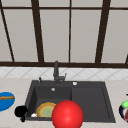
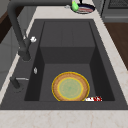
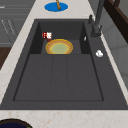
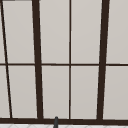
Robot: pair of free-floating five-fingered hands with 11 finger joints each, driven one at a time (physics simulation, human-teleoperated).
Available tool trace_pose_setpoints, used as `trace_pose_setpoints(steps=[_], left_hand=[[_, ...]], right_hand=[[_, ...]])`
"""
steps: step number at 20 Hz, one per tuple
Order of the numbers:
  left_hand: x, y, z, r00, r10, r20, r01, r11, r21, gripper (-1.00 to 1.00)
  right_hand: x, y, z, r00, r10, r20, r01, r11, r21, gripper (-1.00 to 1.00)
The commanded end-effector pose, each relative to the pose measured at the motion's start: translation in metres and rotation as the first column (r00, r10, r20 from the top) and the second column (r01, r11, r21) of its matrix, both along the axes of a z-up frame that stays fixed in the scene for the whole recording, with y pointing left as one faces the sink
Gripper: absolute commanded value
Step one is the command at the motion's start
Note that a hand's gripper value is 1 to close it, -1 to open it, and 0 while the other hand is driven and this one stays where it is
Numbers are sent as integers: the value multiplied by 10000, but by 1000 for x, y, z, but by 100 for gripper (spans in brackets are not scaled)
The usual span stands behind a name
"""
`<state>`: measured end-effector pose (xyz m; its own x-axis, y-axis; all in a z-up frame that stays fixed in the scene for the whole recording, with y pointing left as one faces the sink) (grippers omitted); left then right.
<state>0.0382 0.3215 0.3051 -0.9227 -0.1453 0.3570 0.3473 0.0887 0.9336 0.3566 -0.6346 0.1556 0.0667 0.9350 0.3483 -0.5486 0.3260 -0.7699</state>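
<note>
A: The sink (image 1: 90,100) was the landmark. What lay in it?

B: A plate (image 2: 70,87) lay flat in its left basin, near the front wall; its right part was bare.

A: And the hand?

B: The left hand (image 1: 20,111) hung beside the sink's front-left corner. I cannot tell its fingers.

We see a red ball (image 1: 67,114) hiding part of the plate (image 1: 45,109) inside the sink (image 1: 90,100); its bottom is cropped.
</note>
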Motion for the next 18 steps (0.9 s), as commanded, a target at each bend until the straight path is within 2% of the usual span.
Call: trace_pose_setpoints(steps=[1,5,6,8,10,13,17,18], left_hand=[[0,0,0,10000,0,0,0,10000,0,0],[0,0,0,10000,0,0,0,10000,0,0],[0,0,0,10000,0,0,0,10000,0,0],[0,0,0,10000,0,0,0,10000,0,0],[0,0,0,10000,0,0,0,10000,0,0],[0,0,0,10000,0,0,0,10000,0,0],[0,0,0,10000,0,0,0,10000,0,0],[0,0,0,10000,0,0,0,10000,0,0]], right_hand=[[12,6,-16,10000,0,0,0,9988,-499,-100],[14,5,-29,10000,63,15,-62,9990,-432,-100],[15,6,-32,10000,51,18,-50,9991,-418,100],[17,5,-33,9998,157,156,-148,9983,-560,100],[17,3,-31,9991,382,-186,-392,9974,-600,100],[18,0,-30,9983,579,-93,-583,9970,-512,100],[22,-4,-25,9995,274,174,-263,9979,-593,100],[25,-5,-18,9993,351,119,-341,9970,-690,100]])
